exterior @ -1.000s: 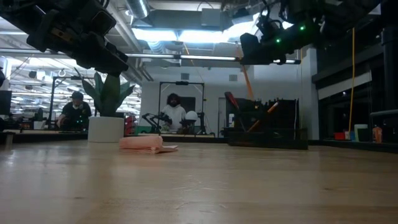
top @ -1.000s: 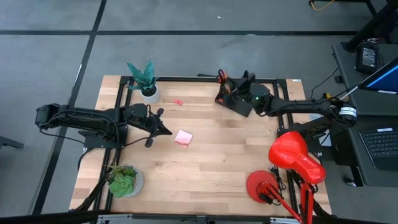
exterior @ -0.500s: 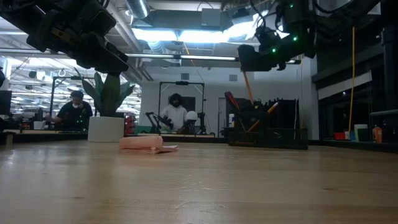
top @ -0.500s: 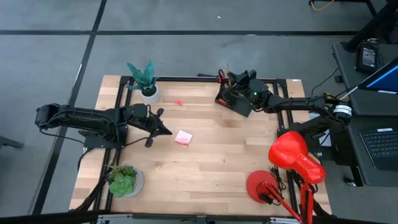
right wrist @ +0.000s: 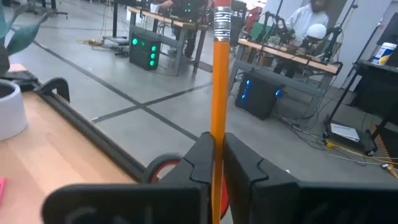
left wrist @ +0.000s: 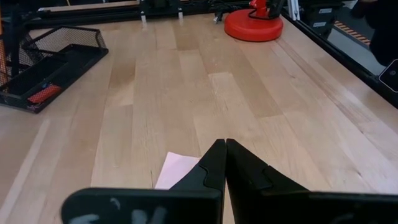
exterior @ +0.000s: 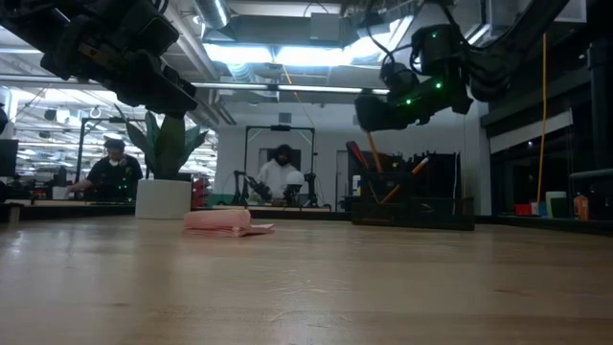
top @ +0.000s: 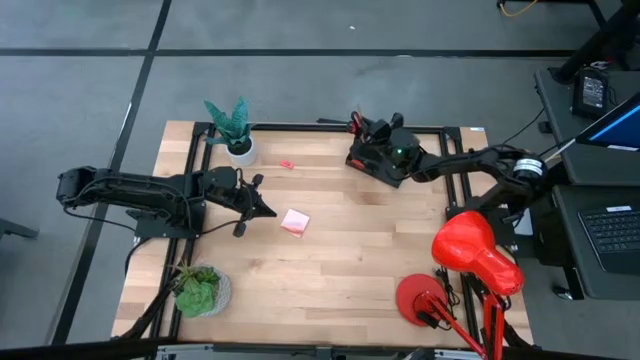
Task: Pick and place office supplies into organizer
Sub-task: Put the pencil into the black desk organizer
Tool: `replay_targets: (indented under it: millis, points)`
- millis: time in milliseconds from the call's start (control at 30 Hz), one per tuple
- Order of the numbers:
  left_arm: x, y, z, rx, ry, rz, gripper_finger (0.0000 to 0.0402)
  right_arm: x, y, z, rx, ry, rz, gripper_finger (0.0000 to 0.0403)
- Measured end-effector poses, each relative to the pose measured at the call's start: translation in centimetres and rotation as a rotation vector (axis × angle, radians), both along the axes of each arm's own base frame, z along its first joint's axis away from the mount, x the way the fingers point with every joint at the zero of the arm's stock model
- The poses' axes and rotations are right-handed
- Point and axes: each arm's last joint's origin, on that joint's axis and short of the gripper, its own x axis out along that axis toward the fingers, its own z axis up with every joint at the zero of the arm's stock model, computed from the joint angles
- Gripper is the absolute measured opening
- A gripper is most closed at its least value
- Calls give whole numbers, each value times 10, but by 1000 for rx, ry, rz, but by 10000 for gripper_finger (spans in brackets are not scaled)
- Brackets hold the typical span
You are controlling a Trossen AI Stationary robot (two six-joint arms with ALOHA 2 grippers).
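Observation:
My right gripper (right wrist: 217,163) is above the black organizer (top: 372,160) at the table's far right, shut on an orange pencil (right wrist: 217,81). The pencil stands upright with its eraser end (right wrist: 222,11) up. Red scissors handles (exterior: 352,151) and another pencil (exterior: 419,166) stick up out of the organizer (exterior: 412,199). A pink sticky-note pad (top: 295,222) lies flat mid-table, just ahead of my shut left gripper (top: 270,211), which hovers above the table's left part. A small red eraser (top: 287,164) lies on the wood near the far edge. My right gripper pinches the pencil's shaft (right wrist: 217,140) between its two fingers (right wrist: 198,163). The fingers come in about level and lie across the pencil. It stands upright, and its lower part (exterior: 374,161) hangs down over the organizer; the lower tip is hidden.
A white pot with a green plant (top: 236,138) stands at the far left corner and a second plant (top: 200,290) at the near left. A red desk lamp (top: 470,255) fills the near right. The wood between pad and lamp is bare. People sit beyond the table (exterior: 283,177).
My right gripper has gone down and toward the table's far edge over the organizer, carrying the pencil, which stays upright. My left gripper has kept still.

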Motion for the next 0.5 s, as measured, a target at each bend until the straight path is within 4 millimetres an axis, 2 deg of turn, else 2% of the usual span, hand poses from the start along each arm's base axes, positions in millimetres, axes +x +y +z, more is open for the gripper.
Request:
replay_targets:
  millis: [367,500]
  points:
    - [0,0,0,0,0,0,6,2,-2,-9,27,7,-7,27]
    - [0,0,0,-1,0,0,6,-3,-2,-16,50,12,-15,27]
